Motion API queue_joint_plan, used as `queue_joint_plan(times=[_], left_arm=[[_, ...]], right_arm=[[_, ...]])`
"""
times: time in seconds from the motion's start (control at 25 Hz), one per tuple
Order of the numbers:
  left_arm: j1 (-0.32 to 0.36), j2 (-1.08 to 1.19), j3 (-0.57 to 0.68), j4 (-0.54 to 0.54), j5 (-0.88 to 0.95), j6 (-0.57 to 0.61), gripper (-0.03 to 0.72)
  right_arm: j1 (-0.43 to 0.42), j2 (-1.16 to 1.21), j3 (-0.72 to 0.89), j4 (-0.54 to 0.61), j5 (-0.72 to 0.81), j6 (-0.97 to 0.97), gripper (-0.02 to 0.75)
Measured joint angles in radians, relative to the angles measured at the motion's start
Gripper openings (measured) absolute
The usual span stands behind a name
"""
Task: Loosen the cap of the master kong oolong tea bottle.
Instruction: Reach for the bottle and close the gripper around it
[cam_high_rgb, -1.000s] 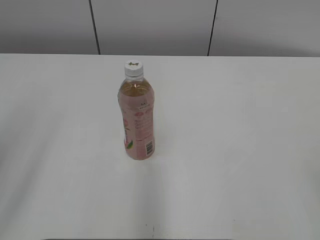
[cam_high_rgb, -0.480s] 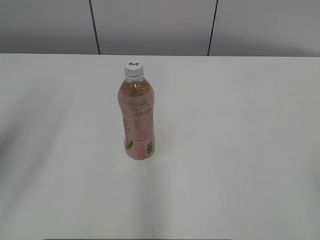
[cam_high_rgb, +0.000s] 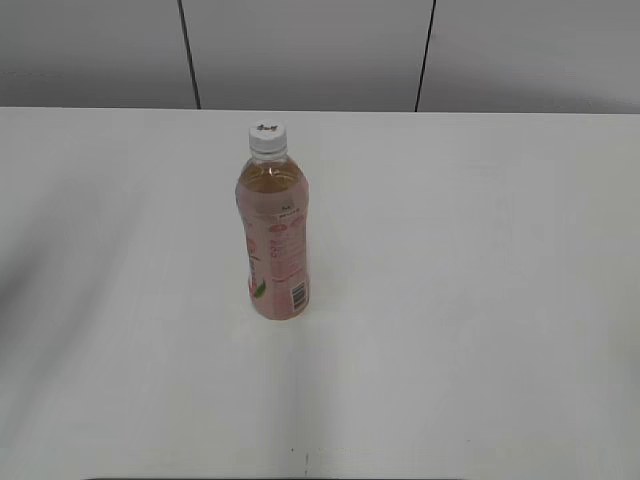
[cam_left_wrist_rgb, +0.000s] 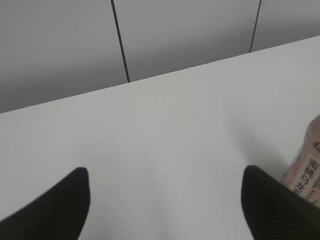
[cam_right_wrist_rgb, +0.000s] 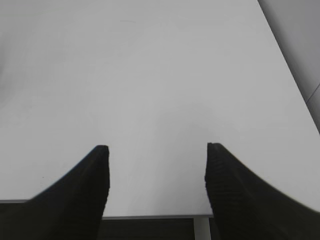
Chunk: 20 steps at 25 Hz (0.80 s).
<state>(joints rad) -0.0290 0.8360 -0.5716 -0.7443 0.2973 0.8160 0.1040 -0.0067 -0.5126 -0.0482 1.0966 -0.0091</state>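
The master kong oolong tea bottle (cam_high_rgb: 275, 240) is standing upright, holding amber tea, its cap (cam_high_rgb: 267, 136) sitting on. The left gripper (cam_left_wrist_rgb: 165, 182), beside it, and the right gripper (cam_right_wrist_rgb: 157, 147) are both gaping, holding nothing.

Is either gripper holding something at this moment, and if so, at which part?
Nothing is held. The left gripper and right gripper are both open and empty; the bottle stands alone with its cap on.

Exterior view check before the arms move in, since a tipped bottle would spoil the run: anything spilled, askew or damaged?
Nothing stands out. The slim clear plastic tea bottle with pink label stands upright on the white table, its small white screw cap on, no liquid around it.
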Motion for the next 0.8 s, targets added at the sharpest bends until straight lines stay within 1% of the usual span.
queue_joint_plan(times=[0.12,0.36,0.52,0.6,0.68,0.72,0.8], left_arm=[[0.0,0.0,0.0,-0.031,0.022,0.0,0.557],[0.0,-0.001,0.0,-0.049,0.064,0.0,0.557],[0.0,-0.001,0.0,-0.104,0.067,0.009,0.557],[0.0,-0.001,0.0,-0.114,0.068,0.016,0.557],[0.0,-0.001,0.0,-0.094,0.068,0.006,0.557],[0.0,-0.001,0.0,-0.063,0.067,-0.02,0.557],[-0.002,-0.001,0.0,0.035,0.052,-0.149,0.557]], right_arm=[[0.0,0.0,0.0,0.0,0.0,0.0,0.458],[0.0,0.0,0.0,0.0,0.0,0.0,0.458],[0.0,0.0,0.0,0.0,0.0,0.0,0.458],[0.0,0.0,0.0,0.0,0.0,0.0,0.458],[0.0,0.0,0.0,0.0,0.0,0.0,0.458],[0.0,0.0,0.0,0.0,0.0,0.0,0.458],[0.0,0.0,0.0,0.0,0.0,0.0,0.458]])
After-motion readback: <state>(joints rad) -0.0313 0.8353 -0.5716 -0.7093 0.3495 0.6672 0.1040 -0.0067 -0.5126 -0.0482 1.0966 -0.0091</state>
